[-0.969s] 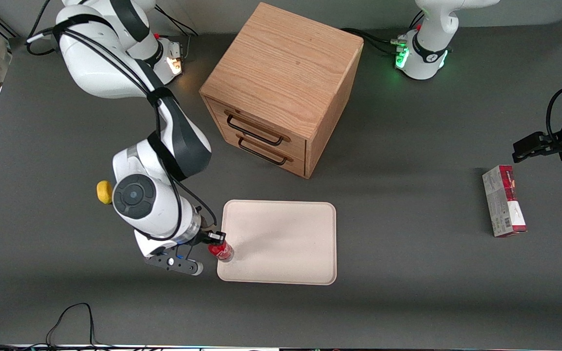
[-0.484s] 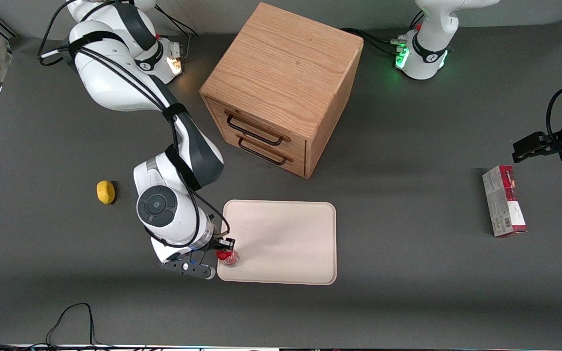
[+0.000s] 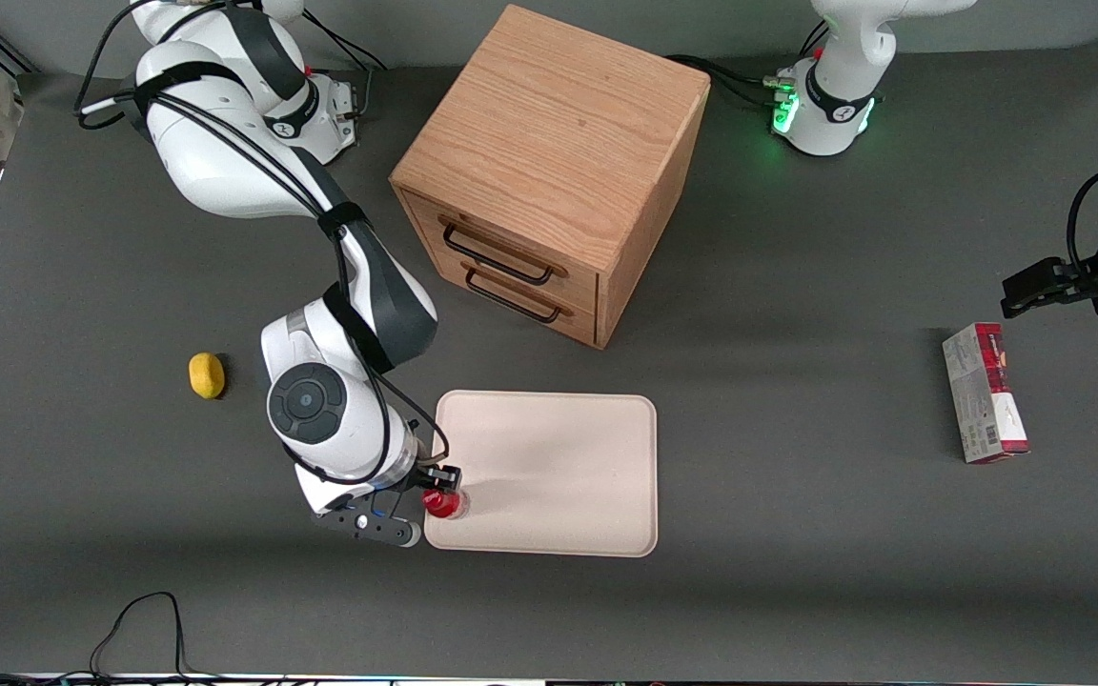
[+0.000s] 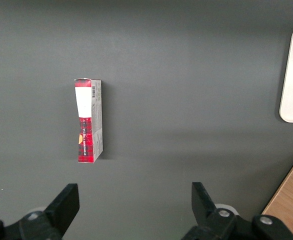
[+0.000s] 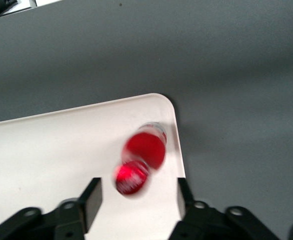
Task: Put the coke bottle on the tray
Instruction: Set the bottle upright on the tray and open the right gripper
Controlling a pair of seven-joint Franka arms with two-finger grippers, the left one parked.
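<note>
Gripper [image 3: 441, 488] sits over the tray [image 3: 559, 457] corner nearest the front camera, at the working arm's end. Wrist view: fingers [image 5: 90, 196] spread apart, released, gripper [image 5: 136, 196] straddling the coke bottle [image 5: 141, 162] without touching it. Coke bottle [image 3: 443, 503] rests on the tray [image 5: 51, 150] just inside its rim, tilted, image blurred.

Tray surface otherwise bare. Lemon-yellow object [image 3: 207, 374] on the grey worktop [image 3: 797, 572], beside the arm, apart from the tray. Wooden drawer cabinet [image 3: 549, 171] stands farther from the camera than the tray. Red-and-grey carton [image 3: 985, 393] lies toward the parked arm's end.
</note>
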